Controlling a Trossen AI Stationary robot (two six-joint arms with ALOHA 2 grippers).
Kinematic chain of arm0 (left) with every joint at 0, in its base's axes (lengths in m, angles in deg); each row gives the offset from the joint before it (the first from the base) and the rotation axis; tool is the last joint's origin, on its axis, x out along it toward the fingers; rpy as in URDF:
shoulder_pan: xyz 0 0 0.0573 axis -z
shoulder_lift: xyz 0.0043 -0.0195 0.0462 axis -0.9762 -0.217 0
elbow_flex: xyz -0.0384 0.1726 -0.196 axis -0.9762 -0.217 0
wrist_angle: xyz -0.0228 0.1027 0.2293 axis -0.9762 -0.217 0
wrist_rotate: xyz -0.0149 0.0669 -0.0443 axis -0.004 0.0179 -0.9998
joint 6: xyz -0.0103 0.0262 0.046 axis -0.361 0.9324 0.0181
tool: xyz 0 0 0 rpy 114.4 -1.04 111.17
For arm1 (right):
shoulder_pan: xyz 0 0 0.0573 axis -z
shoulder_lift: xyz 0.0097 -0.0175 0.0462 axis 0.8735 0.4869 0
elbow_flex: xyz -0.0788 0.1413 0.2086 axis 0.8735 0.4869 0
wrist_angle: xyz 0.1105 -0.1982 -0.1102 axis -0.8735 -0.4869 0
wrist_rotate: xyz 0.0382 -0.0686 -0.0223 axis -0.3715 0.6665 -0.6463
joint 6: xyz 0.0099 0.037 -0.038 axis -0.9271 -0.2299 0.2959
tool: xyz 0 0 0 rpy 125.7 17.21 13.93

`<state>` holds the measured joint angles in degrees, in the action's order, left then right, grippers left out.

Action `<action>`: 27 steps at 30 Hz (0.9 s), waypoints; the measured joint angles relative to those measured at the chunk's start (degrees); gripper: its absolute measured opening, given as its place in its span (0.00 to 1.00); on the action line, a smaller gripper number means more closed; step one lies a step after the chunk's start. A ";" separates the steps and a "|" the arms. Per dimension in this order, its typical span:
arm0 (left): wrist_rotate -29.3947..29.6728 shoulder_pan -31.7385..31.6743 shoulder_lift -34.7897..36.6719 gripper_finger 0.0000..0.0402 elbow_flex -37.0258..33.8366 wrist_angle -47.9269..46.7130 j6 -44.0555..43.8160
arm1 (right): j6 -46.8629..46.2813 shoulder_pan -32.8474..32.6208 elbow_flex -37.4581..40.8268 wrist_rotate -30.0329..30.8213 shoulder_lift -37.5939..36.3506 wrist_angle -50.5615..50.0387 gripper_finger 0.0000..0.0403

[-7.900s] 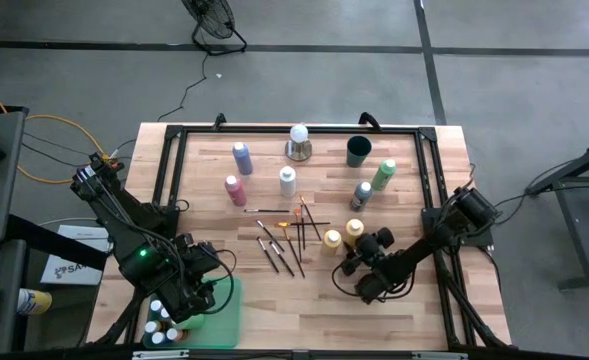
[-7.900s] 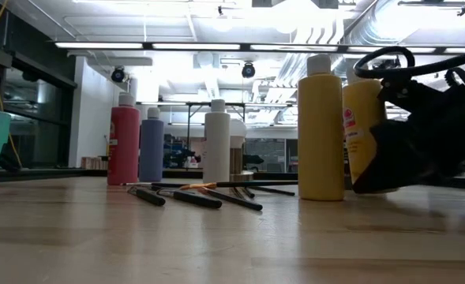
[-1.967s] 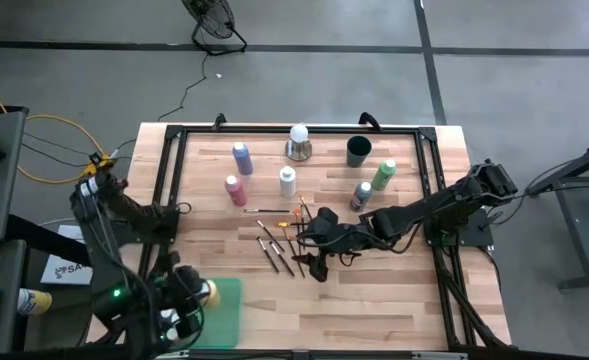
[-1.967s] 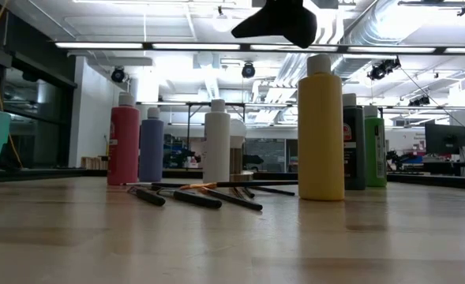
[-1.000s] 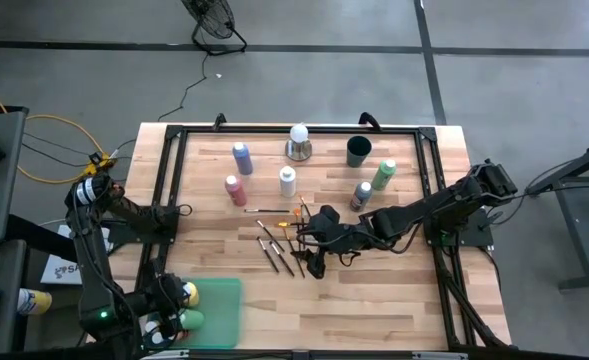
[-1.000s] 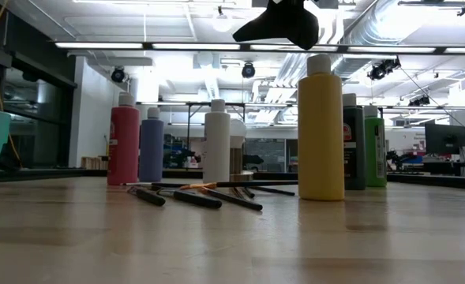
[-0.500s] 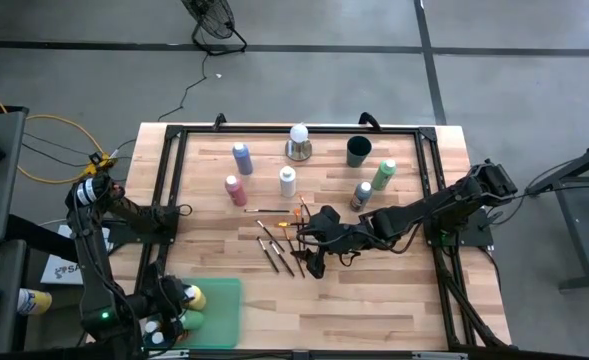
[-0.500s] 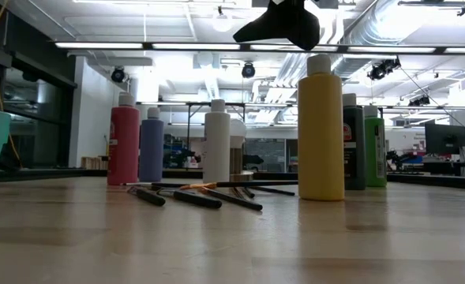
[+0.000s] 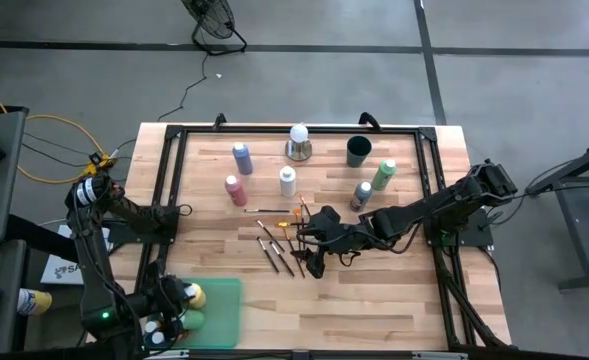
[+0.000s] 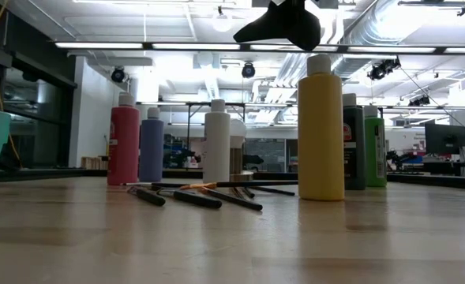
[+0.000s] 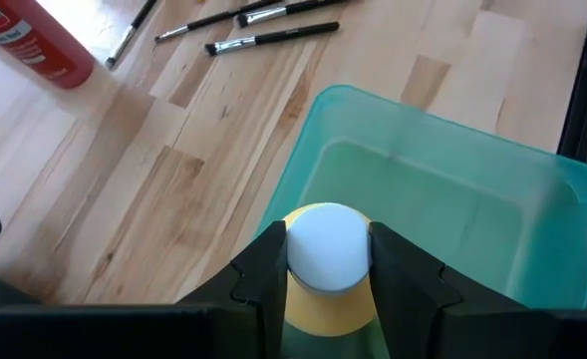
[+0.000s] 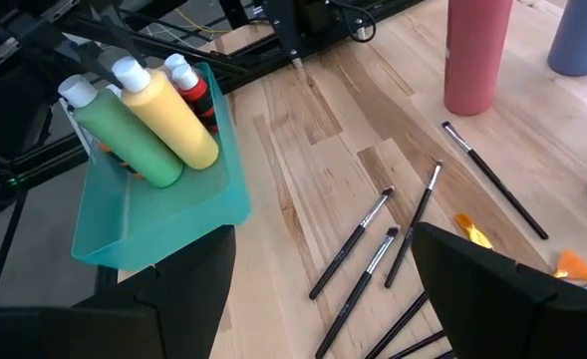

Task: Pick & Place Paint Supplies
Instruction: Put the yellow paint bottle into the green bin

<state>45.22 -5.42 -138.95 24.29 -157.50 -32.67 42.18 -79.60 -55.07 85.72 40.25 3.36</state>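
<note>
The yellow bottle sits clamped in the left pincer, cap back toward the wrist, long axis along the fingers, held over the near end of the teal bin. The bin's floor lies just ahead of and below the bottle, so release looks like the coming move. In the right wrist view a green bottle lies in the bin beside the yellow one. Well away from the bin, the right pincer hangs wide open and empty above the brushes, which lie scattered on the counter, and is the nearer arm to them. Another yellow bottle stands just beyond the brushes.
</note>
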 joint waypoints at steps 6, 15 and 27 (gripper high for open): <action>-2.00 -0.02 -0.02 0.41 -0.22 -0.05 0.41 | -0.35 0.00 0.00 0.01 0.01 0.00 0.74; -4.14 -0.02 0.05 0.46 -0.05 -0.30 0.99 | -1.59 -0.02 0.00 0.86 0.01 0.02 0.74; 2.12 -0.08 0.67 0.46 8.93 -10.35 2.42 | -6.32 -3.93 0.04 10.86 -12.49 -13.49 0.74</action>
<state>47.34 -5.49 -138.28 33.22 -167.85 -30.24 35.86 -83.53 -55.03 96.58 27.76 -10.13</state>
